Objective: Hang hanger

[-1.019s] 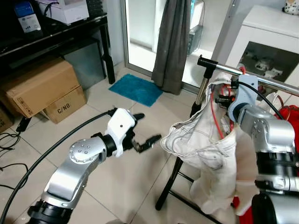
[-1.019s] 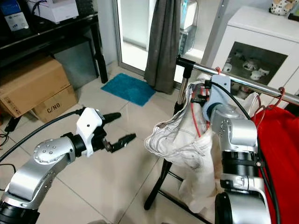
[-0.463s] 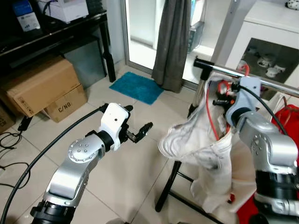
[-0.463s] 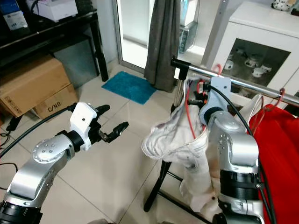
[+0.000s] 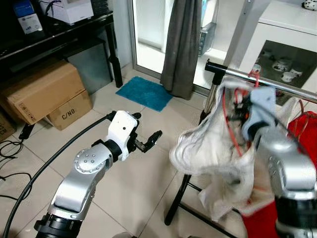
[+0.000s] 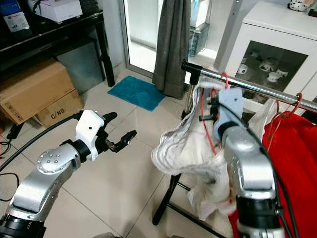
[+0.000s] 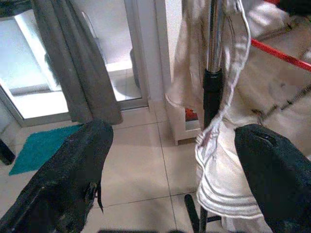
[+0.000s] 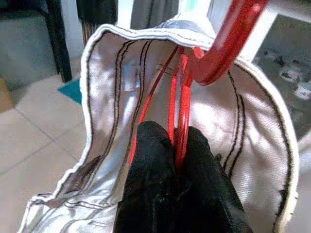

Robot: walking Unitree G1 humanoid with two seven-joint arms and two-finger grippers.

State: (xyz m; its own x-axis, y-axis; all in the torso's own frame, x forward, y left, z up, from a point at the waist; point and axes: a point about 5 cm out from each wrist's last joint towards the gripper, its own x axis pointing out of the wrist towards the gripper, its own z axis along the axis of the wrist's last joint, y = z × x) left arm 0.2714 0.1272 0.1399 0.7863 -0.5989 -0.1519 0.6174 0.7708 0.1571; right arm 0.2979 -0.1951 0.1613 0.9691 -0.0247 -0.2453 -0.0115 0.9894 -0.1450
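You are carrying the red hanger with its white garment pinched in the closed right tool, hook at the rail at 12 o'clock; seat it fully while the left tool is gaping empty at 9 o'clock

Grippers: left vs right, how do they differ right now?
Left gripper has its jaws open and empty, out over the floor; right gripper has jaws shut on the red hanger. Left is held low, short of the rack; right is raised at the rail, in the white garment. Both have black fingers.
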